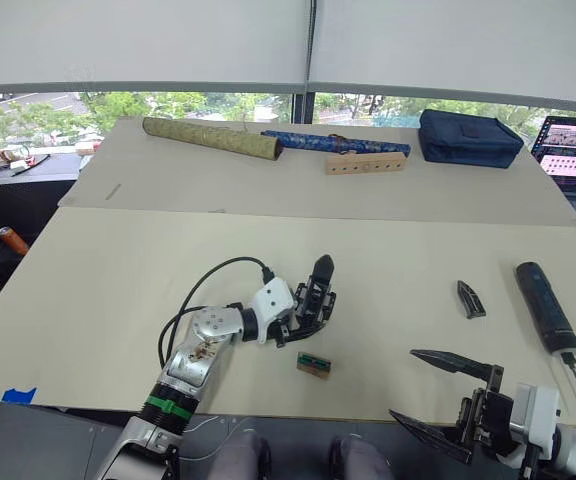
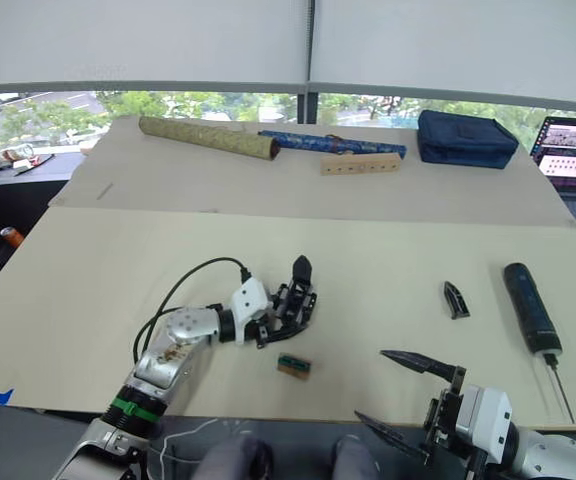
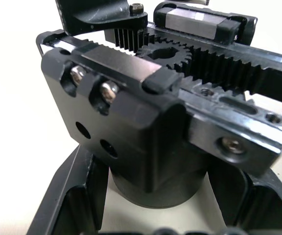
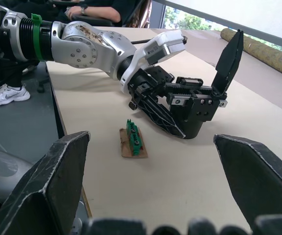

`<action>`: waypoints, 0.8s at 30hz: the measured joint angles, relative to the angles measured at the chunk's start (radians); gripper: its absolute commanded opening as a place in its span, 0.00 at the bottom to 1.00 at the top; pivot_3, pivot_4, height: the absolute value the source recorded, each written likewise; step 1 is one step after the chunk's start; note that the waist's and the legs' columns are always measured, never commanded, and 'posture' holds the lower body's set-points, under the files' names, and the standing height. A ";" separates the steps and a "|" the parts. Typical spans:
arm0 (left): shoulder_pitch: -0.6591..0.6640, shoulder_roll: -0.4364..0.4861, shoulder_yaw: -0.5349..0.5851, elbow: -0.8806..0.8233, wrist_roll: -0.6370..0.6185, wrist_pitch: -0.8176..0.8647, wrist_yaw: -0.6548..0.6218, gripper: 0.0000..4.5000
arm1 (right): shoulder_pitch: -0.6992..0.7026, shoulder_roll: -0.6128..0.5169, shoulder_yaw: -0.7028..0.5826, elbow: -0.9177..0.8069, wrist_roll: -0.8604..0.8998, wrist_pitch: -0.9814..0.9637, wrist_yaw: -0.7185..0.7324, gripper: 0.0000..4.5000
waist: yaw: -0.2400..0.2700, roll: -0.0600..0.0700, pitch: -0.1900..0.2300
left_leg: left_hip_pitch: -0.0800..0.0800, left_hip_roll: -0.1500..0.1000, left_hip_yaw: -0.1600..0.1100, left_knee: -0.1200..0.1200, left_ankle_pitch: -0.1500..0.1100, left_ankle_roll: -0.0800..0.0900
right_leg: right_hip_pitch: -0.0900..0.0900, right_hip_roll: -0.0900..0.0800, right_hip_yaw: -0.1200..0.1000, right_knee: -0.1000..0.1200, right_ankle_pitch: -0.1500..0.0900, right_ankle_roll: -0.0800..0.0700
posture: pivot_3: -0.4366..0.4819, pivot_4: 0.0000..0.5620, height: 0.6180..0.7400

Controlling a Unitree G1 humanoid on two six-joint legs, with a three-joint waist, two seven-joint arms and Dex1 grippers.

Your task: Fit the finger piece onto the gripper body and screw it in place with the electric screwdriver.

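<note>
The gripper body [image 1: 313, 300] sits near the front middle of the table [image 1: 108, 290], and your left gripper [image 1: 303, 318] has its jaws pinching it around the round base, so that part is held. One upright finger is on it already. The finger piece [image 1: 470, 299] lies by itself on the table, well off to the right, not fitted yet. The electric screwdriver [image 1: 545, 307] lies just past it, near the right edge, and nobody holds it. So picking up, fitting and screwing are all left, I think. Your right gripper [image 1: 438, 392] hangs low at the front right with its jaws spread wide and empty. A small wooden block [image 1: 314, 365] with a green top lies just in front of the gripper body. Two rolled tubes [image 1: 211, 137], a wooden strip [image 1: 365, 163], a dark bag [image 1: 468, 137] and a laptop [image 1: 573, 150] are far at the back, out of your way.
</note>
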State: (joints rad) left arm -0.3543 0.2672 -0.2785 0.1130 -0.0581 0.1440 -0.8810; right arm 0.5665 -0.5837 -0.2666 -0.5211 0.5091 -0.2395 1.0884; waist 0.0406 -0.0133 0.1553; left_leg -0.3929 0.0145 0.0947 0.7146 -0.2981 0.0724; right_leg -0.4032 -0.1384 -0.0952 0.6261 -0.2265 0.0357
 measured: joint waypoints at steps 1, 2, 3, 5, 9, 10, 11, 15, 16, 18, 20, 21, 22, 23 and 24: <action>0.000 -0.001 -0.001 -0.003 0.000 0.005 0.003 0.52 | 0.000 -0.001 0.000 0.000 0.000 0.000 0.000 1.00 | 0.000 0.000 0.000 | 0.000 0.000 0.000 0.000 0.000 0.000 | 0.000 0.000 0.000 0.000 0.000 0.000 | 0.48 0.27 1.00; 0.000 -0.001 -0.003 -0.007 -0.001 0.014 0.005 0.52 | -0.001 -0.002 0.000 0.000 0.000 0.000 0.000 1.00 | 0.001 0.000 0.000 | 0.000 0.000 0.000 0.000 0.000 0.000 | 0.000 0.000 0.000 0.000 0.000 0.000 | 0.48 0.27 1.00; 0.000 0.000 -0.004 -0.011 -0.002 0.022 0.007 0.52 | -0.001 -0.003 0.000 0.000 0.000 0.000 0.000 1.00 | 0.001 0.000 0.000 | 0.001 0.000 0.000 0.000 0.000 0.000 | 0.001 0.000 0.000 0.000 0.000 0.000 | 0.48 0.27 1.00; 0.000 0.002 -0.006 -0.021 -0.005 0.044 0.006 0.75 | -0.003 -0.005 0.000 0.000 0.001 0.000 0.000 1.00 | 0.001 0.000 0.000 | 0.001 0.000 0.000 0.000 0.000 0.000 | 0.001 0.000 0.000 0.000 0.000 0.000 | 0.48 0.27 1.00; 0.000 0.025 -0.015 -0.024 -0.012 0.060 -0.005 0.98 | -0.007 -0.014 -0.001 0.001 0.004 0.000 0.000 1.00 | -0.001 0.000 0.000 | 0.001 0.000 0.000 0.000 0.000 0.000 | 0.001 0.000 0.000 0.000 0.000 0.000 | 0.48 0.27 1.00; 0.000 0.037 -0.014 -0.025 -0.018 0.058 -0.012 0.98 | -0.007 -0.015 -0.002 0.001 0.005 0.000 0.000 1.00 | -0.001 0.000 0.000 | 0.001 0.000 0.000 0.000 0.000 0.000 | 0.001 0.000 0.000 0.000 0.000 0.000 | 0.48 0.27 1.00; 0.000 0.044 -0.013 -0.025 -0.022 0.057 -0.015 0.98 | -0.007 -0.016 -0.003 0.001 0.005 0.000 0.000 1.00 | -0.002 0.001 0.000 | 0.002 0.000 0.000 -0.001 0.000 0.000 | 0.001 0.000 0.000 0.000 0.000 0.000 | 0.48 0.27 1.00; 0.001 0.094 0.016 -0.022 -0.042 0.042 -0.043 0.98 | -0.004 -0.020 -0.032 0.001 0.025 0.003 -0.008 1.00 | -0.004 0.001 0.000 | 0.002 0.000 0.000 -0.001 0.000 0.000 | 0.001 0.000 0.000 0.000 0.000 0.000 | 0.48 0.27 1.00; 0.001 0.110 0.031 -0.019 -0.057 0.034 -0.054 0.98 | -0.005 -0.019 -0.042 0.000 0.032 0.010 -0.021 1.00 | -0.004 0.001 0.000 | 0.002 0.000 0.000 -0.001 0.000 0.000 | 0.000 0.000 0.000 0.000 0.000 0.000 | 0.48 0.27 1.00; 0.005 0.155 0.071 -0.016 -0.090 0.018 -0.095 0.98 | -0.008 -0.014 -0.081 -0.002 0.068 0.033 -0.061 1.00 | -0.003 0.001 0.000 | 0.002 0.000 0.000 -0.001 0.000 -0.001 | 0.000 0.000 0.000 0.000 0.000 0.000 | 0.48 0.27 1.00; 0.008 0.209 0.086 -0.012 -0.111 0.000 -0.155 0.98 | -0.008 -0.005 -0.118 -0.004 0.096 0.060 -0.101 1.00 | -0.003 0.001 -0.001 | 0.002 0.000 0.000 -0.001 0.001 -0.002 | 0.000 0.000 0.000 0.000 0.000 0.000 | 0.48 0.27 1.00; 0.012 0.262 0.088 -0.006 -0.134 -0.009 -0.223 0.98 | -0.003 0.001 -0.147 -0.004 0.103 0.070 -0.124 1.00 | -0.003 0.001 0.000 | 0.001 0.000 0.000 -0.001 0.001 -0.002 | 0.000 0.000 0.000 0.000 0.000 0.000 | 0.48 0.27 1.00; 0.014 0.293 0.096 0.001 -0.145 -0.010 -0.261 0.98 | 0.005 0.002 -0.166 -0.001 0.103 0.074 -0.134 1.00 | -0.002 0.002 0.000 | 0.001 0.000 0.000 -0.001 0.001 -0.003 | 0.000 0.000 0.000 0.000 0.000 0.000 | 0.48 0.27 1.00; 0.014 0.315 0.108 0.009 -0.156 -0.010 -0.290 0.98 | 0.011 0.002 -0.183 0.003 0.103 0.078 -0.140 1.00 | -0.001 0.002 0.000 | 0.001 0.000 0.000 -0.001 0.001 -0.003 | 0.000 0.000 0.000 0.000 0.000 0.000 | 0.48 0.27 1.00; 0.013 0.331 0.126 0.019 -0.186 -0.007 -0.323 0.98 | 0.020 0.008 -0.202 0.004 0.103 0.084 -0.153 1.00 | 0.001 0.002 0.000 | 0.001 0.000 0.000 -0.001 0.001 -0.002 | 0.000 -0.001 0.000 0.000 0.000 0.000 | 0.48 0.27 1.00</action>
State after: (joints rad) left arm -0.3416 0.5980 -0.1527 0.1323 -0.2437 0.1368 -1.2042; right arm 0.5865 -0.5761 -0.4683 -0.5169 0.6116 -0.1558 0.9358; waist 0.0413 -0.0110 0.1553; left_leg -0.3920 0.0146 0.0951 0.7135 -0.2969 0.0700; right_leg -0.4037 -0.1389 -0.0952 0.6259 -0.2268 0.0354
